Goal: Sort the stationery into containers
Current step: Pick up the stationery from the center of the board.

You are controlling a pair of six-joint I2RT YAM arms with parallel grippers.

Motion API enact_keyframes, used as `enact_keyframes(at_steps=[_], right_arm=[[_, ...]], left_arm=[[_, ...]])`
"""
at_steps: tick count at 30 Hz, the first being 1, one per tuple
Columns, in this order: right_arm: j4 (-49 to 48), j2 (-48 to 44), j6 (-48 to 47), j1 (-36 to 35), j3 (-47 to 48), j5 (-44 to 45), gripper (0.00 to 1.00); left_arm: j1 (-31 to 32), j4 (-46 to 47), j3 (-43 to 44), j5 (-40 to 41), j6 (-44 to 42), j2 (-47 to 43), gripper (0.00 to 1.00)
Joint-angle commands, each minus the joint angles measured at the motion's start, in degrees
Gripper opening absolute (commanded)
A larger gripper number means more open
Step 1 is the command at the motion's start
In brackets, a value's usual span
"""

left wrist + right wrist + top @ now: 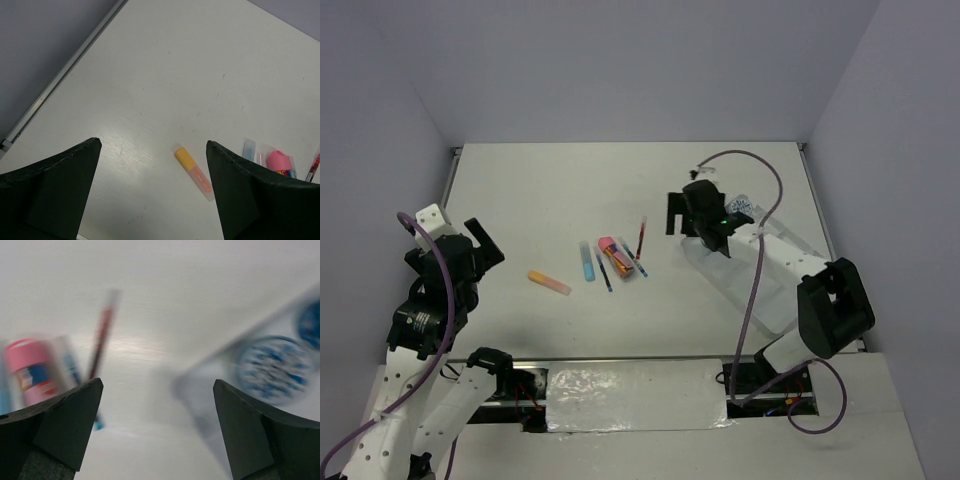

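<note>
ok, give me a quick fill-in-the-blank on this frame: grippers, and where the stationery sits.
1. The left gripper and right gripper both stand ____, with nothing between the fingers.
2. ____ blue-white tubs sit in the white tray.
3. The pink marker lies on the ____, not in the tray.
4. The stick lying alone, nearest the left gripper, is yellow-____.

Missing words: open; Two; table; orange.
</note>
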State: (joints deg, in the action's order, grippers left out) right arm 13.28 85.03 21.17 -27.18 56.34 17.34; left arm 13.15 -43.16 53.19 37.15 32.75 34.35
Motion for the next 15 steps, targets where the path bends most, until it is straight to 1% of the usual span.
enact_keyframes(at_steps=[1,2,3,4,5,6,7,8,11,15], right_arm=[[-3.35,1.61,-5.94,-9.19,6.84,-7.66,0.99],[-1.78,3.89,-6.66,-10.86,9.03,-8.81,0.98],[1.45,6.43,-7.28,-12.53,13.84,-8.90,0.98],[2.97,11.77,-8.50,-15.24,16.41,-8.30,0.97],[4.63,14.34,-8.95,-16.49,21.22,-7.77,0.96],[7.78,16.81,-9.04,-17.46,23.36,-6.72,0.95],[8.95,21.27,-8.78,-18.08,25.47,-6.01,0.93],[10.26,23.14,-8.60,-19.13,28.88,-5.40,0.92],[14.31,28.41,-7.46,-20.36,33.21,-3.72,0.89],[14.84,31.15,-7.37,-21.77,34.36,-4.16,0.80]], left_arm=[[-0.14,2.38,0.07,0.12,-1.38,0.28,0.99],[-0.14,2.38,0.07,0.03,-1.46,0.19,0.99],[-0.14,2.29,0.07,0.03,-1.46,0.28,0.99],[-0.14,2.29,0.07,-0.06,-1.46,0.37,0.99],[-0.14,2.29,0.07,-0.14,-1.64,0.46,0.99],[-0.14,2.37,-0.01,-0.32,-1.73,0.54,0.99],[-0.14,2.38,-0.02,-0.32,-1.73,0.63,0.99],[-0.14,2.38,0.07,-0.41,-1.81,0.63,0.99],[-0.05,2.38,0.07,-0.32,-1.90,0.63,0.99],[-0.14,2.46,0.07,-0.49,-1.99,0.54,0.99]])
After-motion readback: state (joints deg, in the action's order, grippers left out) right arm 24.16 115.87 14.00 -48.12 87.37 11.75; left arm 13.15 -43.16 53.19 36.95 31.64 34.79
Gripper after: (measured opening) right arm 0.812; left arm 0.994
